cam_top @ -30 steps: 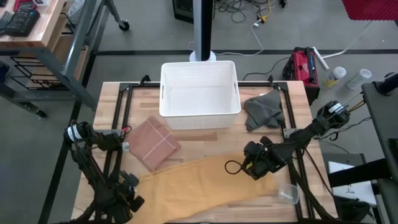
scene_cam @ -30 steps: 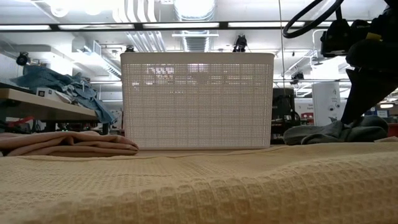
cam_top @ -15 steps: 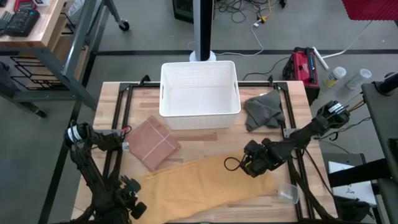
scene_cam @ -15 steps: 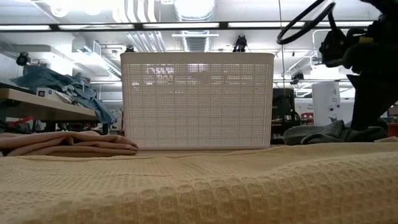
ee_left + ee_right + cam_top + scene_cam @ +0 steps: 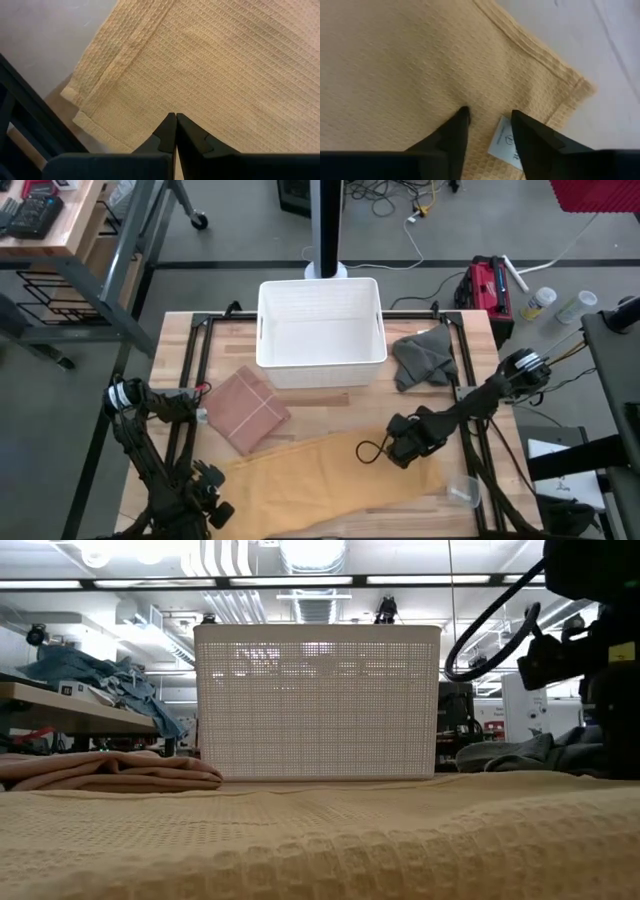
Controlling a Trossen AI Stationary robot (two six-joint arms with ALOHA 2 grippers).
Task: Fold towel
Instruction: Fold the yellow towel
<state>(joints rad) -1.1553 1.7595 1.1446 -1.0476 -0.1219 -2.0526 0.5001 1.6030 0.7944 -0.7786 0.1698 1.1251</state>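
- The yellow waffle-weave towel (image 5: 330,475) lies spread flat along the near part of the surface (image 5: 330,395), not yet folded; both arms are over it, one toward each end.
- The right tool (image 5: 487,122) hovers just above the towel near its far right corner, fingers spread a little apart with nothing between them. A small white label (image 5: 502,142) lies on the cloth directly beneath the gap, and the hemmed corner sits just beyond the fingertips.
- The left tool (image 5: 176,125) is over the towel's left end, fingers pressed together and gripping nothing; the towel's hemmed corner lies just ahead of and to one side of its tips.
- In my judgement the step in hand is the approach to take hold of the corners before the first fold.
- Next, the right tool probably needs to drop onto the edge and pinch the cloth; the left must first spread its fingers and reach the corner.
- A white basket (image 5: 321,330), a folded pink cloth (image 5: 248,408) and a grey cloth (image 5: 422,357) sit beyond both tools.
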